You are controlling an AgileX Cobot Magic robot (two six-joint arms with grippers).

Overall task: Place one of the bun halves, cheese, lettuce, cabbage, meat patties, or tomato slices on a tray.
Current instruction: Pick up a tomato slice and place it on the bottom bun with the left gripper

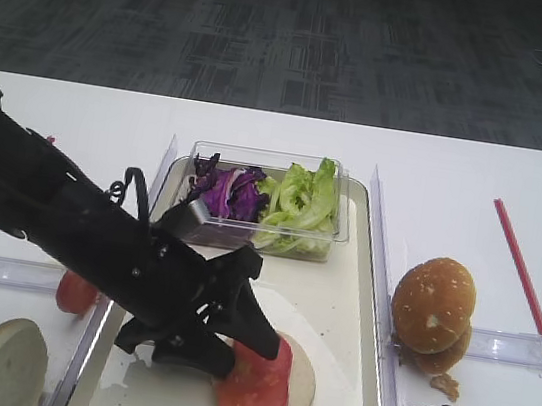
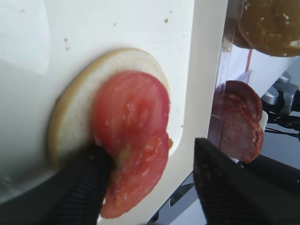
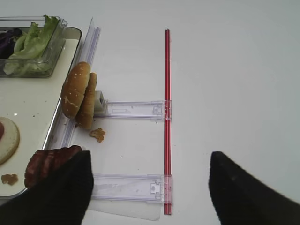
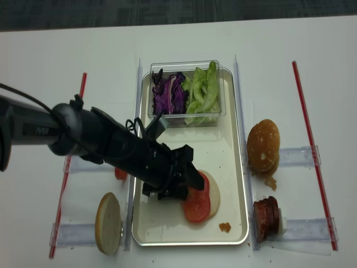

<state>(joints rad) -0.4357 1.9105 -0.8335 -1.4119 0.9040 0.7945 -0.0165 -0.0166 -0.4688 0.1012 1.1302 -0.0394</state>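
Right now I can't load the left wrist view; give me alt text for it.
Two overlapping tomato slices lie on a pale bun half on the tray, with the open left gripper straddling them, one finger touching the lower slice. Beyond the tray's rim stand meat patties and a browned bun.

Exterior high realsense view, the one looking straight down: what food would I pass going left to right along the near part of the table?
Pale bun half in the left rack → tomato slices on a bun half in the tray → meat patties in the right rack.
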